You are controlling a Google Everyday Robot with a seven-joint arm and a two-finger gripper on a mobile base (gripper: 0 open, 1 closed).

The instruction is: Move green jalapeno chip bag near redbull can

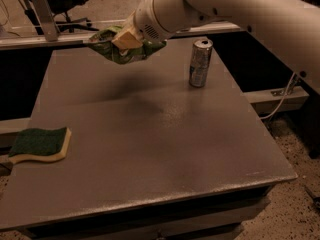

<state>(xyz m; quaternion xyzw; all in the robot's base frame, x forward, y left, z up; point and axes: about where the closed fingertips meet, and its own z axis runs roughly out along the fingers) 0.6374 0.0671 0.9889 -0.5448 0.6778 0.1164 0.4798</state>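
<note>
The green jalapeno chip bag (pixel 114 52) hangs in the air over the far middle part of the table (pixel 165 149), clear of the surface, and throws a soft dark shadow on the tabletop just below and in front of it. The table is the largest thing in view, a plain grey-brown slab that fills most of the scene, its front edge running along the bottom. The white arm (pixel 240 9) comes in from the upper right, passes above and behind the drink can without touching it, and ends in a rounded wrist right beside the bag. At its tip the gripper (pixel 129 42) sits on the upper side of the bag with its jaws closed on the crumpled foil; one tan finger pad (pixel 126 37) lies across the top of the bag, and the other is hidden behind it. A sponge (pixel 40 144) lies flat at the left edge of the table towards the front, green side up over a yellow layer, well apart from both bag and can. The redbull can (pixel 200 64) stands upright on the far right part of the table, to the right of the bag, with bare tabletop between them. A thin cable (pixel 280 101) trails down beyond the table's right side.
</note>
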